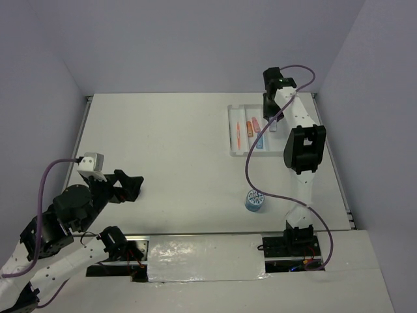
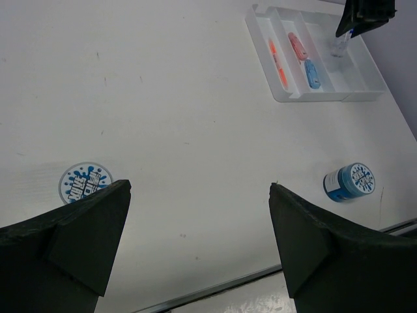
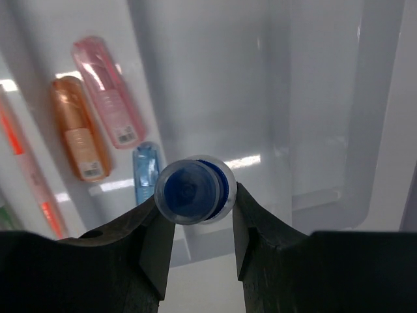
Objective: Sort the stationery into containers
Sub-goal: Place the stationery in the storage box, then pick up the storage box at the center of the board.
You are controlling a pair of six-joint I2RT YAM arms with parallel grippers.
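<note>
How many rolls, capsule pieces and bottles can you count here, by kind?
Round blue rolls with patterned white tops: 2
Short capsule-shaped pieces, pink, orange, blue: 3
Small blue-capped bottle: 1
Total: 6

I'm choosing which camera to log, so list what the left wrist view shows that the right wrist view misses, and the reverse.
Only left wrist: two rolls on the table, and the tray seen whole.
Only right wrist: a close view of the blue cap of the bottle, clamped in the right hand, and an orange capsule.
Both: part of the tray, with the pink capsule and the blue capsule in it.
</note>
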